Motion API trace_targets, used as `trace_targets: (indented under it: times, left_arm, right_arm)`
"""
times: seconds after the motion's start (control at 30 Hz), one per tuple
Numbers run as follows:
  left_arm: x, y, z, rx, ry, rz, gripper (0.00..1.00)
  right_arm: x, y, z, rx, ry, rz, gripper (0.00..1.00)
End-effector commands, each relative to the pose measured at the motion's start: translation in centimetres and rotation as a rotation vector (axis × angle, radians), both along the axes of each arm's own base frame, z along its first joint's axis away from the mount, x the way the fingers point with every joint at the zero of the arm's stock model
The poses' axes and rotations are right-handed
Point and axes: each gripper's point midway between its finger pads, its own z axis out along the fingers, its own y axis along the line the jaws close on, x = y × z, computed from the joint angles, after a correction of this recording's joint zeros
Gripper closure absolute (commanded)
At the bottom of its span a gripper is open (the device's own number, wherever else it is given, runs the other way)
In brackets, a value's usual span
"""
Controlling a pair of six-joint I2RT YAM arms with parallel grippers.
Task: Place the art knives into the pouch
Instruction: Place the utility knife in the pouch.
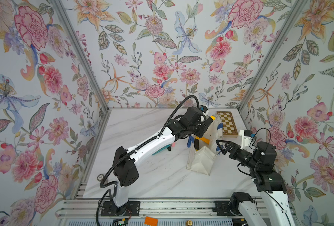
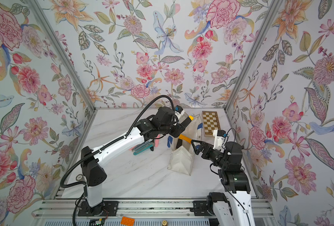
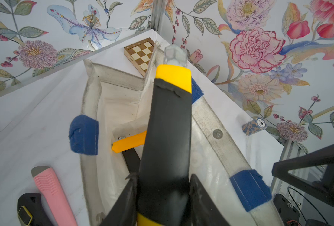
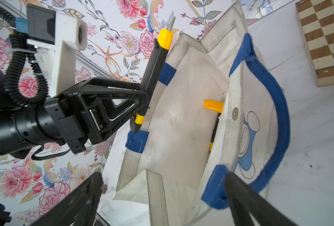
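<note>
I'm holding the art knife (image 3: 168,125) in the left end effector (image 3: 163,187), whose fingers are clamping the black body near its lower yellow end. The pickup is done. The knife is hanging tilted over the open mouth of the pouch (image 3: 87,94), close to the rim with the blue strap patches. It isn't resting inside yet, so I'm judging that lowering and letting go are what's left. A second yellow-and-black knife (image 3: 129,143) is already lying at the bottom of the pouch.

The right end effector (image 1: 219,147) is standing with its fingers wide apart and gripping nothing, just beside the pouch's near end by the blue handle (image 4: 269,97).

The knife I'm carrying is a flat, matte black slab with glossy yellow plastic ends and a clear cap over the blade tip. The pouch is soft white canvas, grubby along the seams, with its end gussets folding inward and a small metal snap on the rim. The handles are looking like fuzzy webbing.

A ribbed pink knife (image 3: 50,191) is lying outside on the smooth marble-patterned counter (image 1: 142,176).
</note>
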Motion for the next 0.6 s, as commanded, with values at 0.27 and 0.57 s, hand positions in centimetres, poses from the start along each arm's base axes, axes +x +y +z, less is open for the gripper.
trace_targets:
  times: [0.27, 0.57]
  left_arm:
    - [0.3, -1.0, 1.9, -0.024, -0.036, 0.002, 0.01]
    - [1.5, 4.6, 4.7, 0.062, -0.171, 0.162, 0.01]
  right_arm:
    - [-0.2, -0.2, -0.4, -0.008, 0.008, -0.010, 0.01]
    - [-0.3, -0.4, -0.1, -0.020, -0.009, -0.013, 0.01]
